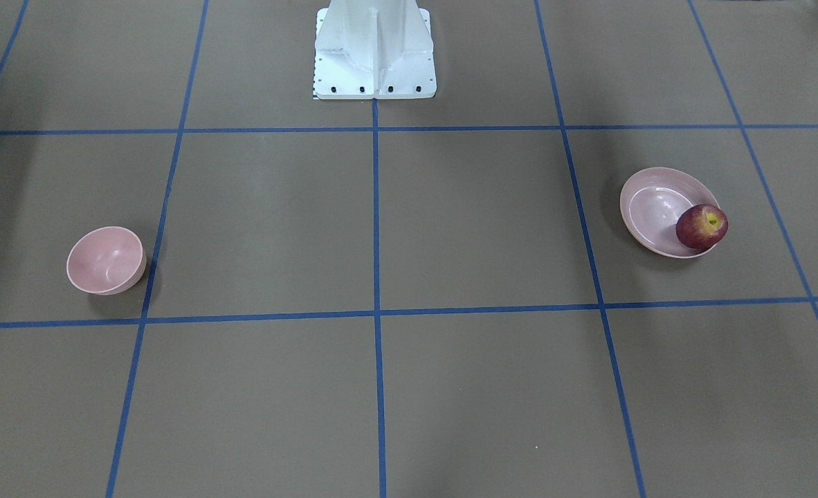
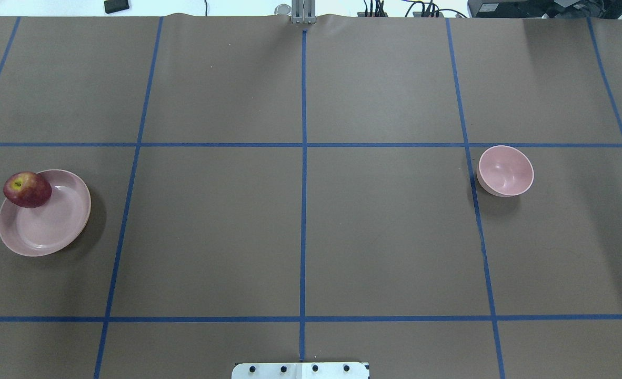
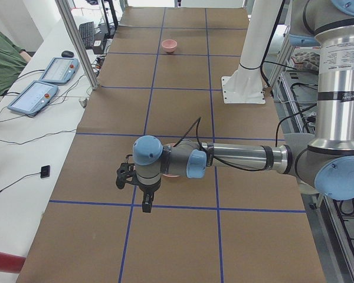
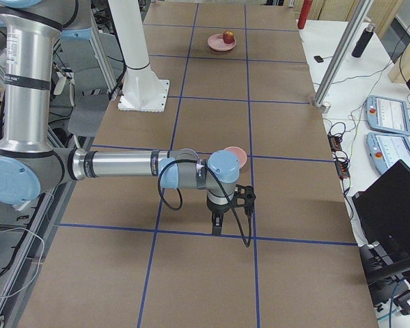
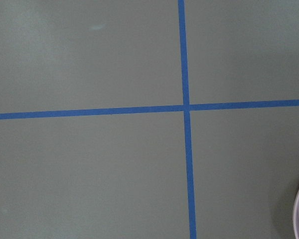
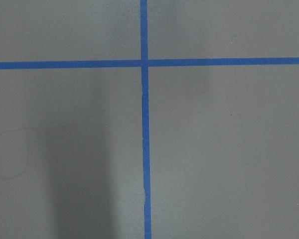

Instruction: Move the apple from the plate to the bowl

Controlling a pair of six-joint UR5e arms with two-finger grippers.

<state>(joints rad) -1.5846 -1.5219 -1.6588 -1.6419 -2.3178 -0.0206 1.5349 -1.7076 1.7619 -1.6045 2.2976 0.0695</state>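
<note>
Left claw (image 3: 146,204): hung pointing down above the table (image 2: 384,237). It showed only from the side, so whether it was released or clenched could not be told.
Right claw (image 4: 216,229): also pointed down over the table and showed only from the side, so its state could not be told either.
Apple (image 2: 27,189): sat on the plate's sloping rim, stem dimple up, on the left claw's side and well apart from the right claw.
Plate (image 2: 48,226): lay near the left claw, with a sliver of rim at the left wrist view's lower right edge.
Bowl (image 2: 505,171): stood upright near the right claw, well apart from the left claw.
Blue tape (image 5: 186,107): a crossing lay below each claw.
</note>
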